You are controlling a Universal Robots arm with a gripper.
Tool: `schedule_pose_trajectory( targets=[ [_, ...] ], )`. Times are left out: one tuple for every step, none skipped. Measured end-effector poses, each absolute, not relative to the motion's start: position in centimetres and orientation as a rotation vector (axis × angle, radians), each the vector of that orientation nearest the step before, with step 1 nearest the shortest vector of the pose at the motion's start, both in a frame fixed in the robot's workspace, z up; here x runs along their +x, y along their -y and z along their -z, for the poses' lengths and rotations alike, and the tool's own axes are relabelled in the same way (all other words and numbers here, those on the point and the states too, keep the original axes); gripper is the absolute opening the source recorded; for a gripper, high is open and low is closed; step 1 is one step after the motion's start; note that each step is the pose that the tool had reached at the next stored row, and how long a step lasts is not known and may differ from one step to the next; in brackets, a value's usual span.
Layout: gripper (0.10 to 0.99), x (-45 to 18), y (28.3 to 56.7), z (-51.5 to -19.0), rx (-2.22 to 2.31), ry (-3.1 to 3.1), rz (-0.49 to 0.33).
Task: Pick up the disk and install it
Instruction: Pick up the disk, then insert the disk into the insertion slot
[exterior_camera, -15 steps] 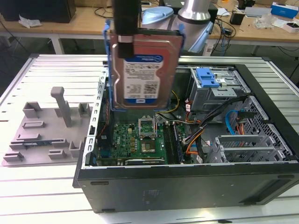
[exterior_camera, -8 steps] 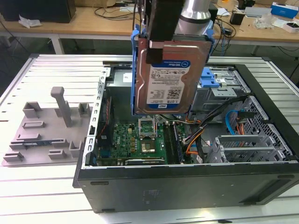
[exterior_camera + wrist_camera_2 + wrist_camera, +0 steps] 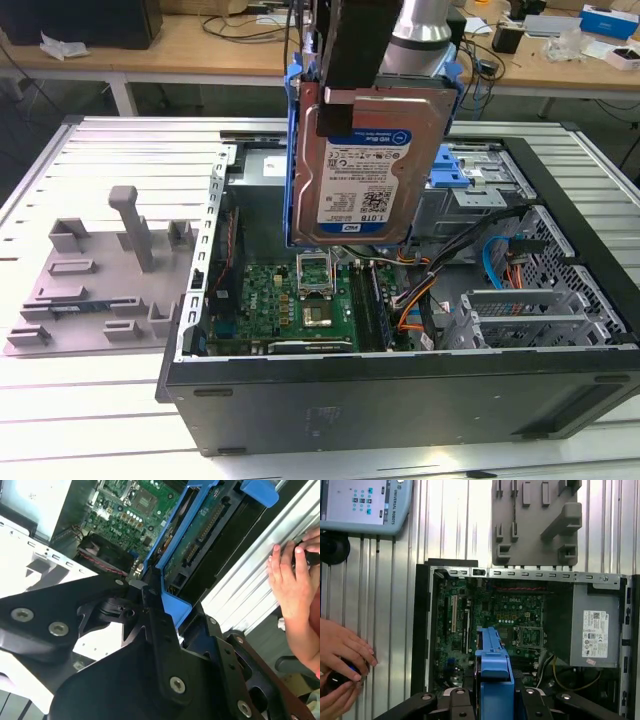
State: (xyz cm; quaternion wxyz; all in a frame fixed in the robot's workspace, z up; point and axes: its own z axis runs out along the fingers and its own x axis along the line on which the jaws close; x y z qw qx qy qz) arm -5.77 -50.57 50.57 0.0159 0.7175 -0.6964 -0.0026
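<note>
Slatted metal table (image 3: 130,150), open computer case (image 3: 400,400), gripper (image 3: 345,80) clamping the disk (image 3: 365,165) upright above it

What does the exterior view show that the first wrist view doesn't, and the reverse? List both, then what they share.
Exterior view's own: the labelled face of the disk, which hangs upright, and a wooden bench behind. First wrist view's own: a person's hands beside the case and a control tablet. Shared: the open computer case, its green motherboard, the grey fixture plate and the disk's blue carrier.
</note>
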Motion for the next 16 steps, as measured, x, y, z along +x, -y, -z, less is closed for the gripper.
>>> schedule_pose_trajectory(
  targets=[
    [0.369,-5.3,50.6,-50.6,2.232,2.166,0.009],
    [0.369,-4.5,50.7,-50.6,2.233,2.166,0.01],
    [0.369,-3.6,50.7,-50.6,2.233,2.167,0.011],
    [0.369,-3.0,50.7,-50.6,2.234,2.166,0.011],
    [0.369,-2.8,50.7,-50.6,2.234,2.166,0.011],
    [0.369,-2.8,50.7,-50.6,2.234,2.166,0.011],
    [0.369,-2.8,50.7,-50.6,2.234,2.167,0.011],
    [0.369,-2.8,50.7,-50.6,2.233,2.167,0.011],
    [0.369,-2.7,50.7,-50.6,2.234,2.167,0.011],
    [0.369,-2.7,50.7,-50.6,2.234,2.167,0.011],
    [0.369,-2.7,50.7,-50.6,2.234,2.167,0.011],
    [0.369,-2.7,50.7,-50.6,2.234,2.167,0.011],
    [0.369,-2.7,50.7,-50.6,2.234,2.167,0.011],
    [0.369,-2.7,50.7,-50.6,2.234,2.167,0.011],
    [0.369,-2.7,50.7,-50.6,2.234,2.167,0.011],
    [0.369,-2.7,50.7,-50.6,2.234,2.167,0.011]
  ],
)
